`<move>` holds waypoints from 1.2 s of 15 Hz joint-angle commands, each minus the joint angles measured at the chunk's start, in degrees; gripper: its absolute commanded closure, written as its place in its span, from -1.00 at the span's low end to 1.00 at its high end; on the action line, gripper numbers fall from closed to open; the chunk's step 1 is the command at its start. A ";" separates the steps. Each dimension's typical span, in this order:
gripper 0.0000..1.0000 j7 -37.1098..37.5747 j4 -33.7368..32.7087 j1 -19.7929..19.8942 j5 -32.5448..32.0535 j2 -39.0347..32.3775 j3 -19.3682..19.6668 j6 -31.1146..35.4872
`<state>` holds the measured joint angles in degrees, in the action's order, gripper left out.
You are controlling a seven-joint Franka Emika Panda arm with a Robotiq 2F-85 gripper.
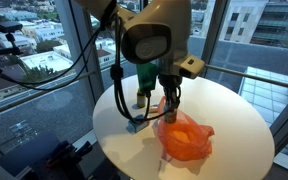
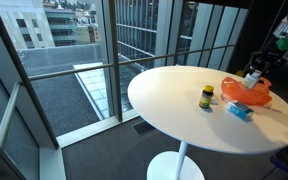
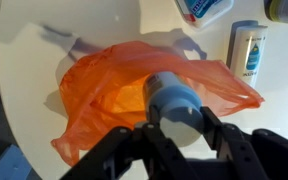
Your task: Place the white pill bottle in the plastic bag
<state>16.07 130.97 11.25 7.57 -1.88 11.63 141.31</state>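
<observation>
Got white pill bottle (image 3: 172,93) clamped in gripper (image 3: 181,125), hovering directly over crumpled orange plastic bag (image 3: 99,90), not inside yet; looks like pickup and carry done, just need to lower into bag and release.

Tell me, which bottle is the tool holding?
The bottle with the bluish top, pinched in the tool over the orange bag. The other white bottle rests on the table beside the bag, and the yellow one stands farther off.
</observation>
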 commanded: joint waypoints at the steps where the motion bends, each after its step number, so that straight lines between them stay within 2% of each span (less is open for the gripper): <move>1: 0.61 -1.47 -2.31 0.36 1.87 -2.06 0.17 -3.69; 12: 0.61 -0.13 -1.47 1.68 -0.03 -3.41 2.45 -7.73; 18: 0.61 1.73 -1.48 1.26 -2.00 -4.11 2.69 -6.75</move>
<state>16.06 130.53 12.68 7.53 -5.52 14.38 135.11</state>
